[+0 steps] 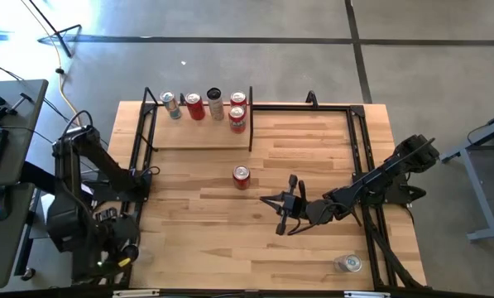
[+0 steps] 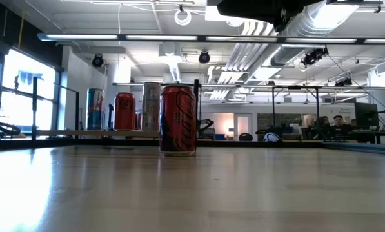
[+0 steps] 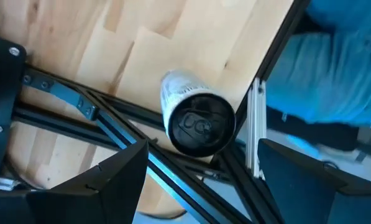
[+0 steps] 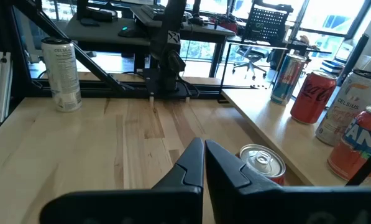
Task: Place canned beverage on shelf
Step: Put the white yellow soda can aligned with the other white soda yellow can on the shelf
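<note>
Now a red can [image 1: 242,177] stands upright alone on the bench [image 1: 197,240], near its middle, just in front of the shelf [image 1: 199,137] at the far left, where five cans [image 1: 196,107] stand in a row; the right gripper [image 1: 282,209] hangs right of this can with fingers pressed together, holding nothing; the left gripper [image 3: 201,174], at the left edge, is spread wide and empty.

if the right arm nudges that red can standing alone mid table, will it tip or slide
The red can stands upright, taller than wide, so a high nudge would probably tip it and let it roll. The smooth wooden tabletop suggests a low push slides it. Its metal wall looks slippery for the right gripper.
</note>
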Motion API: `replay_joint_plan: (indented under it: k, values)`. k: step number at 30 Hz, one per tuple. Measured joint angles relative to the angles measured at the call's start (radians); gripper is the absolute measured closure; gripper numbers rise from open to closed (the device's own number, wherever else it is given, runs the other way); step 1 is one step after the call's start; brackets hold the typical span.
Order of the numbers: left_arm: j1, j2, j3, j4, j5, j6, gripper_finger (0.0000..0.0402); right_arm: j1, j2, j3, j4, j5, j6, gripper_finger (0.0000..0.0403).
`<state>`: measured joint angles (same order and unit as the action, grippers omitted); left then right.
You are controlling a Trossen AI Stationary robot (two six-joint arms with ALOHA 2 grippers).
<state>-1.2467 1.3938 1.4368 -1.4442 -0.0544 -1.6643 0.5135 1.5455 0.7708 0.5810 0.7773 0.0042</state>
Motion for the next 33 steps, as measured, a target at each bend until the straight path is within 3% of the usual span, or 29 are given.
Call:
replay_joint_plan:
  k: [3, 13, 24, 33]
  values:
    - [-0.017, -0.012, 0.000, -0.003, -0.044, -0.038, 0.0108, 0.000, 0.000, 0.000, 0.000, 0.000, 0.000, 0.0403]
    - [-0.026, 0.023, 0.000, 0.002, -0.044, -0.036, 0.0106, 0.000, 0.000, 0.000, -0.005, 0.000, 0.018, 0.0403]
    - [0.001, 0.058, 0.000, -0.022, -0.021, 0.000, 0.0057, 0.000, 0.000, 0.000, -0.009, 0.000, 0.018, 0.0403]
    - [0.011, 0.080, 0.001, -0.024, -0.027, 0.000, 0.0053, 0.000, 0.000, 0.000, -0.009, 0.000, 0.018, 0.0403]
